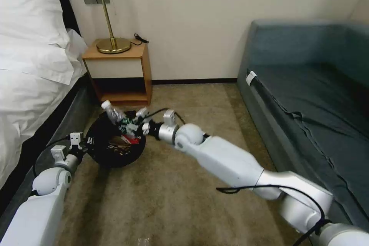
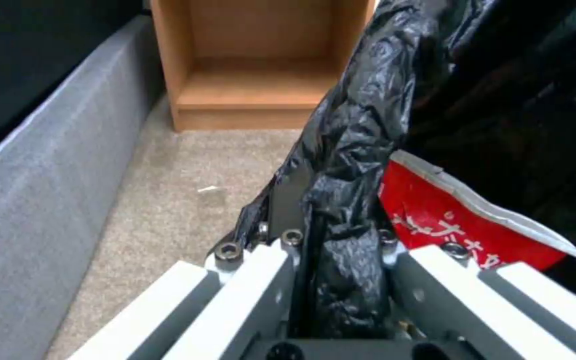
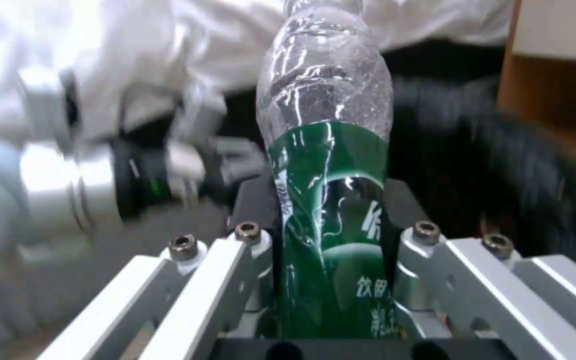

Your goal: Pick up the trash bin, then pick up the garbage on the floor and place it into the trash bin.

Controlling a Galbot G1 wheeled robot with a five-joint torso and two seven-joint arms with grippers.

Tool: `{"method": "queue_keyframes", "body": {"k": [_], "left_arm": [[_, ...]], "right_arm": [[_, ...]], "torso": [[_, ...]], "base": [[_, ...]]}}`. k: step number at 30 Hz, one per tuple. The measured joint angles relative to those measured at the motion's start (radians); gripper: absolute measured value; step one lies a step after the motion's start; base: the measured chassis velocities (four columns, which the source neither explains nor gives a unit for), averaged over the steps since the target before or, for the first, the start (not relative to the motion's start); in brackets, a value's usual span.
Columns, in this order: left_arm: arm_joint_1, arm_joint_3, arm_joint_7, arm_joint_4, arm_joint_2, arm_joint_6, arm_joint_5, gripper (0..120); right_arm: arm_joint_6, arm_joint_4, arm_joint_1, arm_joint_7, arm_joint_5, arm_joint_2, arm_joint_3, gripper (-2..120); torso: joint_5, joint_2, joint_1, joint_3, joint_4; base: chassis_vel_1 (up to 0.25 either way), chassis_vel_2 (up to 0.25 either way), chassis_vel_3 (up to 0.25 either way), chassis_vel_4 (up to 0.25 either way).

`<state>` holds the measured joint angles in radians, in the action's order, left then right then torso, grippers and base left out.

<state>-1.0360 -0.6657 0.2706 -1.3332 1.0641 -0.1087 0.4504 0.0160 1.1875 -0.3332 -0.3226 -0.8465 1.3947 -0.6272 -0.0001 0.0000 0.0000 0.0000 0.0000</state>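
Right now the clear bottle (image 1: 113,113) with its green label is clamped in the right gripper (image 1: 132,126), whose jaws press in on the label band from both sides, as the right wrist view shows (image 3: 328,200). Its long axis stands up across the jaws, cap end up and leaning toward the bed (image 1: 30,65), so the bottle lies tilted over the far edge of the trash bin (image 1: 115,148) rather than upright above it. The bin sits low, just above the carpet (image 1: 184,200), beside the bed, in front of the nightstand (image 1: 119,73), with its black bag (image 2: 361,150) draped over the rim. The left gripper (image 1: 80,142) grips that rim and bag fold tightly on the bed side, and the left wrist view shows the bag bunched between its jaws with the red snack packet (image 2: 461,215) already inside, beside it. The bin's mouth therefore lies below and slightly nearer to the robot than the bottle's body. Judging from that, letting go cleanly depends on the whole bottle, cap included, being inside the rim's outline; as it stands the cap end appears to overhang the far rim toward the nightstand, so it could tip out. A sofa (image 1: 307,84) stands well apart on the right.
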Motion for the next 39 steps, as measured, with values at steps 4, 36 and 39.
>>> {"method": "queue_keyframes", "body": {"k": [4,36,39], "left_arm": [[-0.006,-0.010,-0.002,-0.016,0.008,-0.011,-0.003,1],[-0.066,-0.083,-0.025,-0.112,0.036,-0.047,-0.002,1],[-0.065,-0.083,-0.025,-0.112,0.036,-0.047,-0.001,1]], "right_arm": [[-0.075,-0.070,-0.021,0.019,0.036,0.023,-0.031,22],[-0.160,-0.163,0.016,0.159,0.065,0.122,-0.037,87],[-0.158,-0.157,0.011,0.159,0.062,0.121,-0.039,96]], "torso": [[0.0000,0.000,0.000,0.000,-0.0001],[0.0001,0.000,0.000,0.000,0.0000],[0.0001,0.000,0.000,0.000,0.0001]], "base": [[0.000,0.000,0.000,0.000],[0.000,0.000,0.000,0.000],[0.000,0.000,0.000,0.000]]}}
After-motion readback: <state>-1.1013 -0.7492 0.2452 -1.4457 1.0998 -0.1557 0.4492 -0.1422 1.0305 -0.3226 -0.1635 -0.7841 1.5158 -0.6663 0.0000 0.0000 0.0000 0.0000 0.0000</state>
